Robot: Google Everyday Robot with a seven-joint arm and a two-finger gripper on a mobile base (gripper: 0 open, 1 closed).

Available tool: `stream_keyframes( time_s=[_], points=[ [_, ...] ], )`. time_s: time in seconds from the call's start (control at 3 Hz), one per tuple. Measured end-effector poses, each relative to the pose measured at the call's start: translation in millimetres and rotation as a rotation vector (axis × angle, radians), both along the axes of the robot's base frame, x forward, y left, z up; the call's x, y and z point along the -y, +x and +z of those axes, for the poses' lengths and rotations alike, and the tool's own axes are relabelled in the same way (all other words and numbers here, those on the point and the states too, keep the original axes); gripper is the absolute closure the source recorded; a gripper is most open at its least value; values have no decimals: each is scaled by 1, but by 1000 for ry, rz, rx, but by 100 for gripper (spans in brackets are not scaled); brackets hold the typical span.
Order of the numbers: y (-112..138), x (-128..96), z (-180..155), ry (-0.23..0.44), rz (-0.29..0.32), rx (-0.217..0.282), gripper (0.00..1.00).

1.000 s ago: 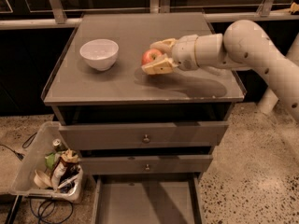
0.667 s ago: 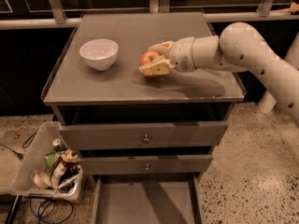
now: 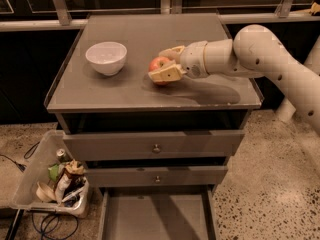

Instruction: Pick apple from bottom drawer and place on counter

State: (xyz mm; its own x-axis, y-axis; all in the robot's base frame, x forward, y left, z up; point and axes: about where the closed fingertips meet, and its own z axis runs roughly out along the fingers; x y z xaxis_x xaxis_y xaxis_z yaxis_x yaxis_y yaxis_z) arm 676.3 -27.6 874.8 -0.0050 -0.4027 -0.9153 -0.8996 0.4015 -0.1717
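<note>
Gripper [image 3: 158,65] right of white bowl [image 3: 106,57], jaws opening around apple [image 3: 159,62]. Apple low over counter [image 3: 150,29], near bowl; contact with surface unclear. Bottom drawer [image 3: 155,219] pulled out, well below bowl.

The gripper [image 3: 161,66] is releasing the apple [image 3: 157,62] over the counter [image 3: 150,34], right of the bowl [image 3: 106,57], above the bottom drawer [image 3: 155,216].
</note>
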Motion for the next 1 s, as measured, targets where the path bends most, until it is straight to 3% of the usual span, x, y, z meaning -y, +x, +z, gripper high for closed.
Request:
stream_keyframes(
  time_s=[0.33, 1.0],
  points=[
    [0, 0, 0, 0, 0, 0, 41],
    [0, 0, 0, 0, 0, 0, 0]
  ],
)
